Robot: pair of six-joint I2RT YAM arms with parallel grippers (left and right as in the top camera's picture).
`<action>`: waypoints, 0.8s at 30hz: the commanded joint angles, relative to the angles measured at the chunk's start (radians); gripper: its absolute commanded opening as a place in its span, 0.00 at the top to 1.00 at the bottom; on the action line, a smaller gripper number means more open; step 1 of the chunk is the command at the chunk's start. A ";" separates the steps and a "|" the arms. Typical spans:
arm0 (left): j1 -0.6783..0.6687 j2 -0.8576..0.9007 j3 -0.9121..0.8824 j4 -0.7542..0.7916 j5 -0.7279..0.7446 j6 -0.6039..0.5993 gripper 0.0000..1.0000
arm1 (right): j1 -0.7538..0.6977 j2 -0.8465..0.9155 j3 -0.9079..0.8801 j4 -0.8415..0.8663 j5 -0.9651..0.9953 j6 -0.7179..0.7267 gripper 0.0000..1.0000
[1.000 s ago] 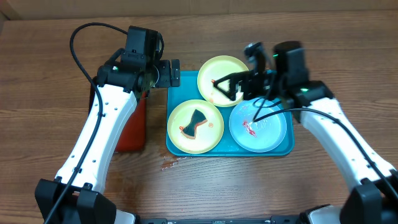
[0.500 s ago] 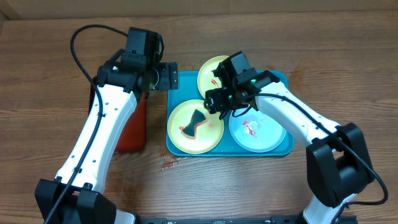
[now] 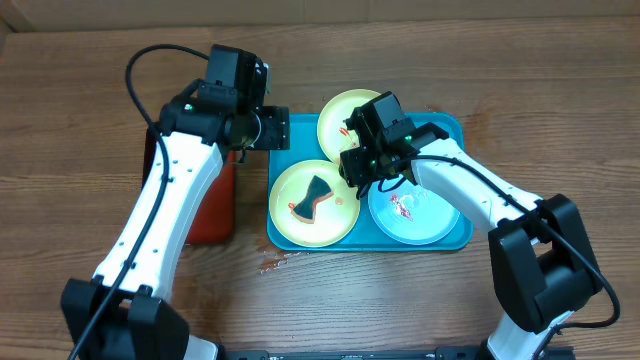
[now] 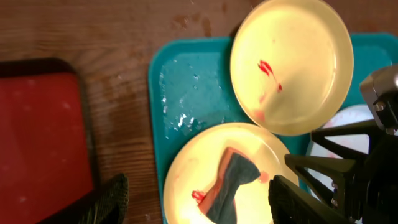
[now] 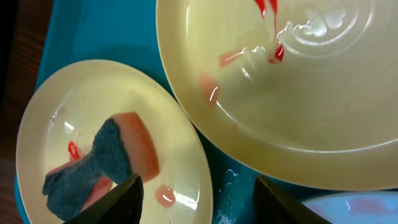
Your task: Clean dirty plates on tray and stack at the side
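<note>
Three plates lie on the turquoise tray (image 3: 455, 238): a yellow-green one (image 3: 352, 112) at the back with red smears, a yellow-green one (image 3: 335, 215) at the front left with a grey-and-orange sponge (image 3: 316, 195) on it, and a light blue one (image 3: 425, 212) at the front right. My right gripper (image 3: 362, 162) is open and empty, low over the gap between the plates, just right of the sponge (image 5: 102, 163). My left gripper (image 3: 277, 128) is open and empty above the tray's back left corner. In the left wrist view the sponge plate (image 4: 186, 168) lies well below the fingers (image 4: 199, 205).
A red tray with a black rim (image 3: 212, 205) lies left of the turquoise tray, also in the left wrist view (image 4: 43, 137). Red smears mark the wooden table (image 3: 272, 265) by the tray's front left corner. Water drops sit on the tray floor (image 4: 180, 106).
My right arm swung in from the right and lowered its open gripper between the plates beside the sponge. My left gripper shifted slightly right and partly closed.
</note>
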 commanded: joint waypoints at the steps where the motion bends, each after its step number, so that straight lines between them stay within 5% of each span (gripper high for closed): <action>1: -0.002 0.060 0.002 -0.012 0.079 0.041 0.26 | -0.001 -0.005 -0.024 0.008 -0.019 0.004 0.44; 5: -0.002 0.093 0.002 -0.012 0.083 0.059 0.27 | -0.001 -0.005 -0.036 0.016 -0.018 0.011 0.51; 24: -0.002 0.097 0.002 -0.012 0.085 0.130 0.26 | -0.001 -0.004 -0.061 0.002 -0.019 -0.005 0.53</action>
